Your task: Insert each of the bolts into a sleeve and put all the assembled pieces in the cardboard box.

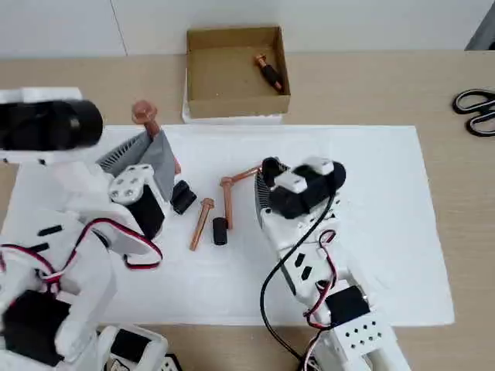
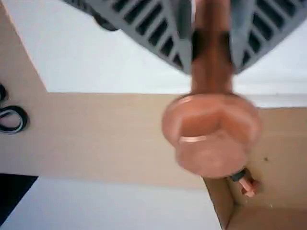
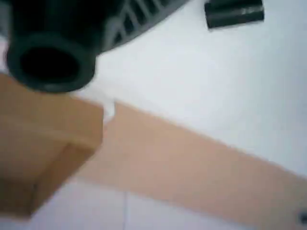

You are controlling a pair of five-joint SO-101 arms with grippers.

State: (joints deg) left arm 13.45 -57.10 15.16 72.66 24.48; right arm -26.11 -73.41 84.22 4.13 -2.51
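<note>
Clamping a bolt [image 2: 211,136] by its shank, the left gripper [image 1: 152,143] holds it head-out over the far left edge of the mat [image 1: 371,232]; the right gripper [image 1: 269,176] is closed around a sleeve [image 3: 48,62] mid-mat, bore facing outward. Bolt judged stiff, smooth metal, likely to pivot if pinched near the tip, so mid-shank is best; sleeve judged light, rigid, round, best held across its wall; one assembled piece [image 1: 268,71] lies in the box [image 1: 236,35]

Copper, black and grey on white and tan

Every bolt [image 1: 201,224] is copper-orange, every sleeve [image 1: 220,230] black; the box [image 1: 232,104] is plain brown, the sheet [image 1: 387,216] white, the table [image 1: 371,85] tan, the scissors [image 1: 476,112] black, and the left gripper [image 2: 211,48] grey with a slatted pattern.
</note>
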